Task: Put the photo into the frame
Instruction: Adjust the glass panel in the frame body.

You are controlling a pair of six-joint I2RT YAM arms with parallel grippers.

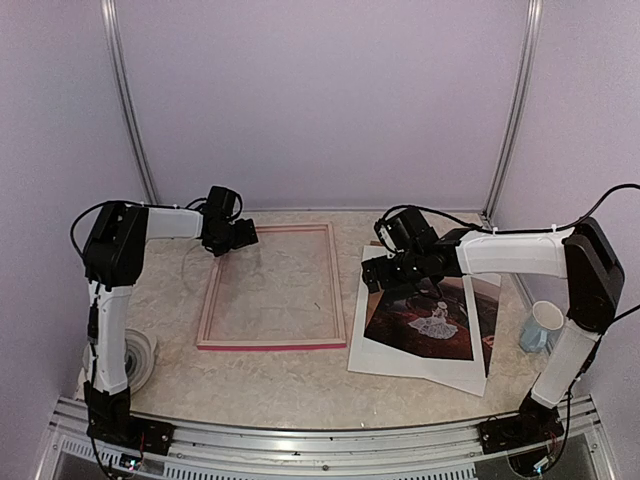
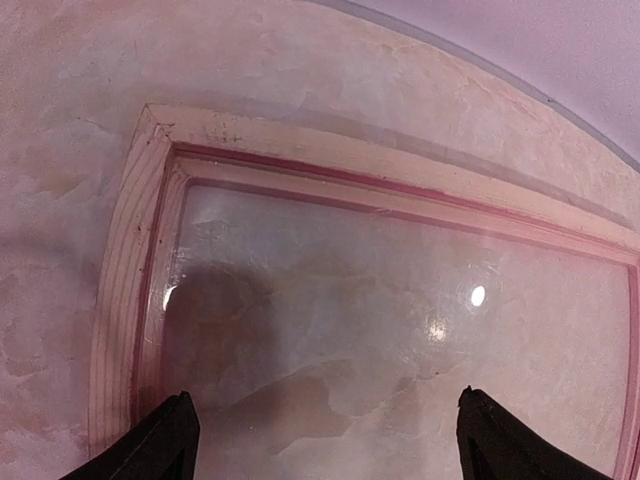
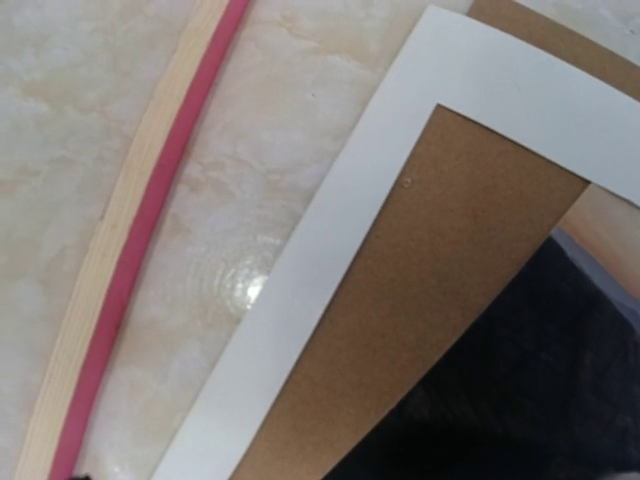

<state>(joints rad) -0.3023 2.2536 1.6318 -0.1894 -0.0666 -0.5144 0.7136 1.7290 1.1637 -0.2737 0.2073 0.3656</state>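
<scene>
On the right half of the surface (image 1: pixel 300 390), the photo (image 1: pixel 415 332) is seen lying flat, tilted slightly clockwise, underneath a white mat sheet (image 1: pixel 410 372). A brown backing board (image 3: pixel 450 260) shows through the mat's window. The right gripper (image 1: pixel 376 276) is held above the far-left corner of this stack, so the photo extends from it toward 4 o'clock in the top view. Its jaws are opened wide and nothing is held between them. In the right wrist view the photo (image 3: pixel 520 400) is seen only as a dark patch at 4 o'clock, overlapping the board.

The photo is shown as a dark rectangular print in reddish-brown and black, with a small white figure near its middle.

The frame (image 1: pixel 270 344) is laid flat at the centre of the surface, just beside the mat's left edge and apart from the photo. Its outer edge is bright pink-red and its upturned face is pale wood. A clear pane with bright reflections is seen inside it (image 2: pixel 130 300). The left gripper (image 1: pixel 240 236) is poised over the frame's 11 o'clock corner, its jaws spread wide and empty (image 2: pixel 325 440). A pale mug (image 1: pixel 541 326) is seen at 3 o'clock from the photo.
</scene>
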